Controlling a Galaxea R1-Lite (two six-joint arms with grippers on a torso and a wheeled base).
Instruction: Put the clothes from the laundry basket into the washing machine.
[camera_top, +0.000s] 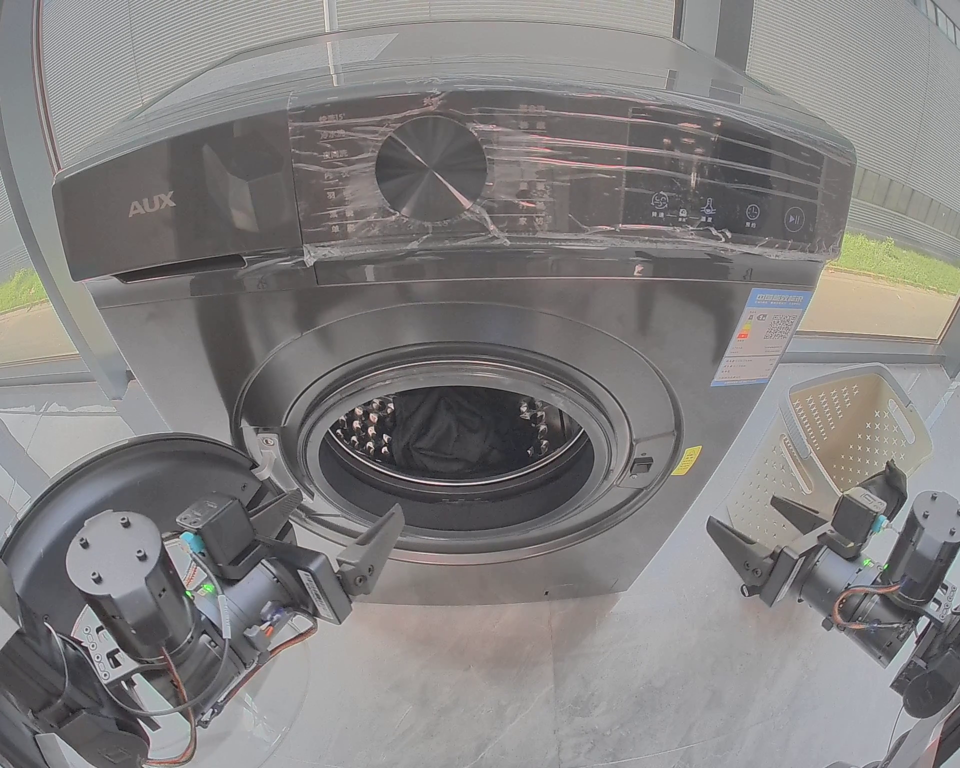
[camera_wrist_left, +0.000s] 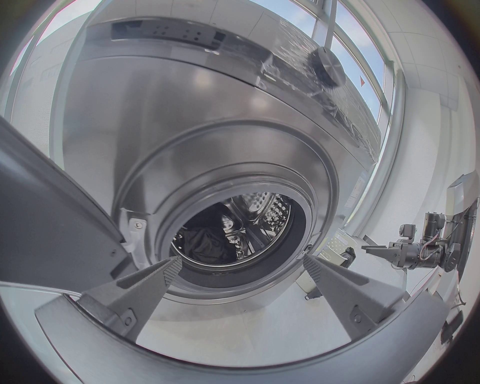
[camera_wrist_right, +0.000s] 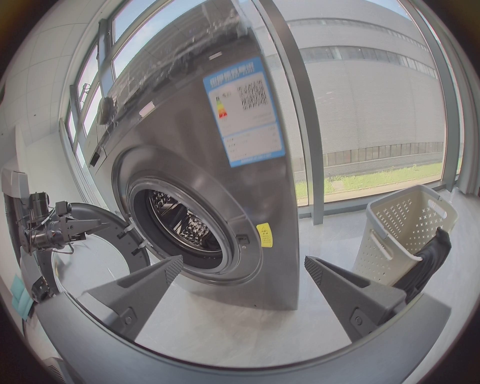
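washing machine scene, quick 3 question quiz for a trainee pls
1. True or false: the washing machine door is shut.
2. The laundry basket stands: A) to the robot's left of the machine, B) to the robot's right of it, C) on top of it.
3. What hangs over the basket's rim?
Key: 1 false, it is swung open; 2 B; 3 a dark garment.

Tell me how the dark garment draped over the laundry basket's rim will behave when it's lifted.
Probably floppy: the dark garment sags over the laundry basket rim in loose folds, so it should hang and trail when raised. Likely light, since the basket stands upright under it. It may drag on the rim and tug the basket, which looks thin and perforated.
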